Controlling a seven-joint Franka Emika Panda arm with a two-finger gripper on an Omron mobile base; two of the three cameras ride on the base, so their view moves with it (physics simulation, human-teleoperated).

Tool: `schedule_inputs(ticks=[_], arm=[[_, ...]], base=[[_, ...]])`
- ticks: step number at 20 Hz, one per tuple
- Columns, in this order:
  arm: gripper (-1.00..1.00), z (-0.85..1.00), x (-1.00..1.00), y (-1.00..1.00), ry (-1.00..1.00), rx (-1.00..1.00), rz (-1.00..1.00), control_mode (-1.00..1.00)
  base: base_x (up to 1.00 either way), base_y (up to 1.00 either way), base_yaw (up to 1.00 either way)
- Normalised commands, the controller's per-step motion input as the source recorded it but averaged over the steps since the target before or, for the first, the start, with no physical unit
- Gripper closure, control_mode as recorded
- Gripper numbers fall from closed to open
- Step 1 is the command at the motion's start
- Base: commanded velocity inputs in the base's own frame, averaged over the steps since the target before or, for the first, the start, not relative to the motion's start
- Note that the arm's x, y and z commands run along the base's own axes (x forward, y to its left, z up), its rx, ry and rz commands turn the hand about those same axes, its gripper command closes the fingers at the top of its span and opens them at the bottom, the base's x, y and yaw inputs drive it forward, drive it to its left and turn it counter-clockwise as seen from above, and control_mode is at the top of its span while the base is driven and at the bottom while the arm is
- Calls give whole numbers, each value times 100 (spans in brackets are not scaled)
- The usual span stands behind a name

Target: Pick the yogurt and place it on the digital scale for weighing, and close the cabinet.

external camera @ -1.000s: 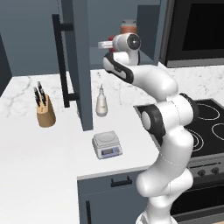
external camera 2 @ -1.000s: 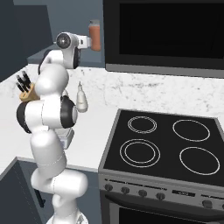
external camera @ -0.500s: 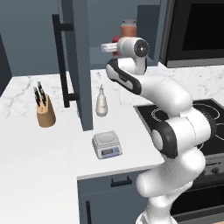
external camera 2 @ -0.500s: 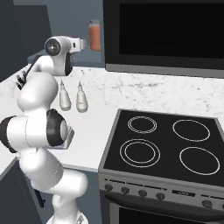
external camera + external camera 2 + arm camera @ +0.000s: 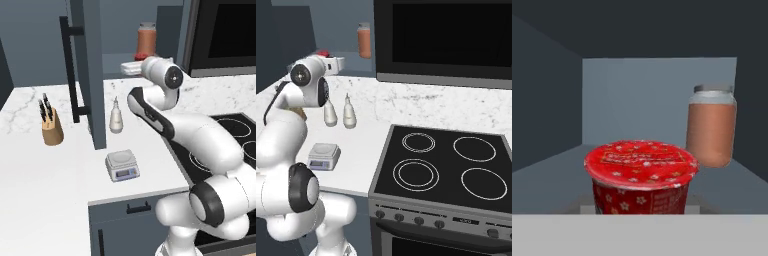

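Note:
The yogurt (image 5: 641, 175), a small red cup with a patterned red lid, is held in my gripper, close in front of the hand camera. Its red top (image 5: 322, 53) peeks out just past my hand. My gripper (image 5: 125, 67) is drawing the cup out of the cabinet; no fingertips rise in front of the cup, but the jaws are closed on it and hold it. The cabinet door hangs open, its black bar handle (image 5: 70, 70) towards the left. The digital scale (image 5: 121, 165) (image 5: 323, 154) sits bare near the counter's front edge.
An orange-brown jar (image 5: 711, 130) (image 5: 146, 41) with a pale lid stands on the shelf behind and right of the cup. Two white bottles (image 5: 331, 112) (image 5: 349, 114) and a knife block (image 5: 51, 127) stand on the counter. The black stove (image 5: 441, 170) lies to the right.
The base views show the same framing as before. My hand has drawn back from the shelf with the red cup.

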Motion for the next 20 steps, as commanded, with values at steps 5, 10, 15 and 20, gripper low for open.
schedule_inputs(ticks=[5, 10, 15, 20], arm=[[100, 1, -100, -27, 2, 1, 0, -100], [100, -3, -100, -49, 5, 0, 12, -100], [100, -41, -87, -57, 1, -2, 32, -100], [100, -70, -19, -30, 0, 0, 50, -100]], base=[[0, 0, 0], [0, 0, 0], [0, 0, 0], [0, 0, 0]])
